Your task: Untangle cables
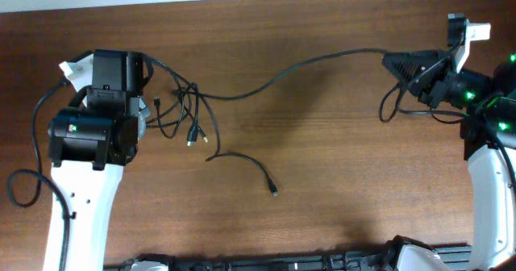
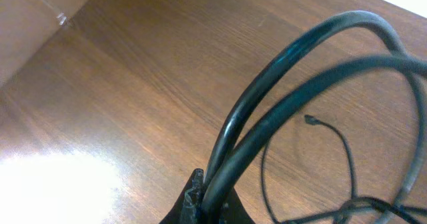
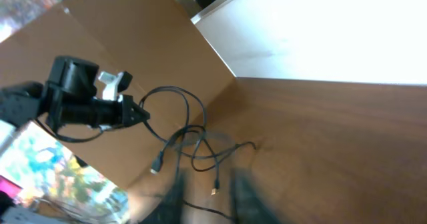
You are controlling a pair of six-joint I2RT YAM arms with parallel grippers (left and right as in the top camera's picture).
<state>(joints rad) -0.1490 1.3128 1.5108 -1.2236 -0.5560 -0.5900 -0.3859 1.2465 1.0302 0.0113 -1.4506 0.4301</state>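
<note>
A tangle of thin black cables (image 1: 184, 114) with metallic plugs hangs at my left gripper (image 1: 150, 106). In the left wrist view that gripper (image 2: 200, 201) is shut on two cable strands (image 2: 280, 84) that arch up from it. One long cable (image 1: 306, 64) runs from the tangle, raised above the table, to my right gripper (image 1: 389, 60). In the right wrist view its blurred fingers (image 3: 213, 201) stand apart with a thin cable strand crossing between them; the tangle (image 3: 190, 144) shows beyond. One cable (image 1: 250, 162) end of the tangle lies loose on the table.
The wooden table (image 1: 339, 166) carries a tangled cable's plug end (image 1: 274, 192) near the middle front. A black loop (image 1: 387, 110) hangs under the right gripper. My left arm (image 3: 87, 104) shows in the right wrist view. A white wall (image 3: 333, 31) borders the far edge.
</note>
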